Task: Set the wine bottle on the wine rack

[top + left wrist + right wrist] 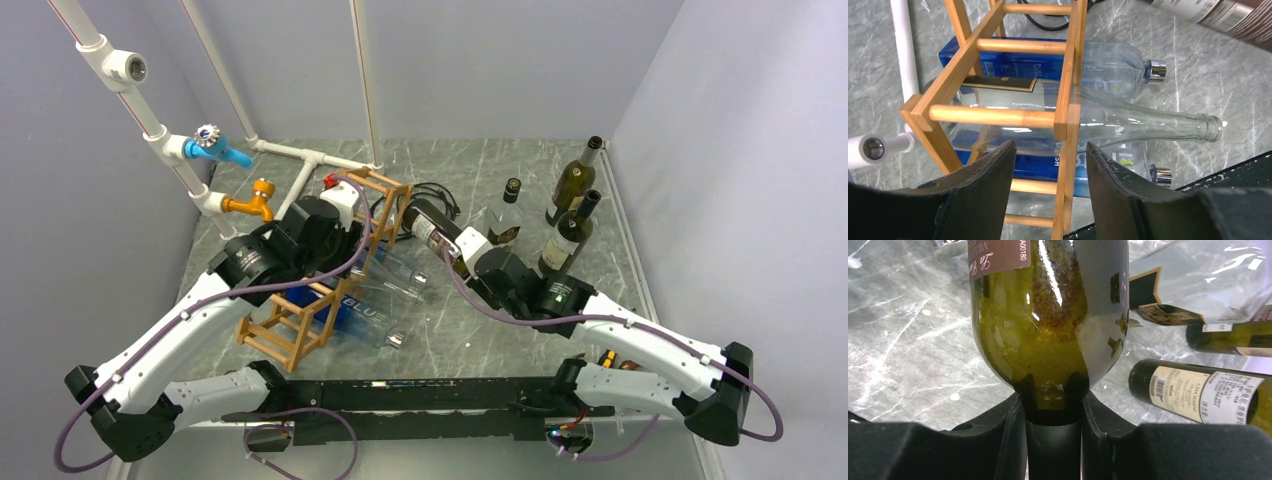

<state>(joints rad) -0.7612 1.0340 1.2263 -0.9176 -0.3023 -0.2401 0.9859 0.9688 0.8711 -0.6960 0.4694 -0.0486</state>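
Observation:
My right gripper [1053, 400] is shut on the neck of the dark green wine bottle [1048, 315]. It holds the bottle [432, 225] nearly level above the table, base pointing at the upper end of the wine rack [300, 320]. The rack is a lattice of orange-brown sticks [998, 116] with a clear bottle [1148, 120] and two blue-labelled bottles [1108, 70] lying in its cells. My left gripper [1048, 150] is open, its fingers on either side of one upright post of the rack with a gap on both sides. In the top view it [362, 215] sits over the middle of the rack.
Three bottles [567, 235] stand at the back right, near the right wall. White pipes with a blue tap [215, 150] and an orange tap [255, 200] run along the left and back. A black cable [430, 192] lies behind the rack.

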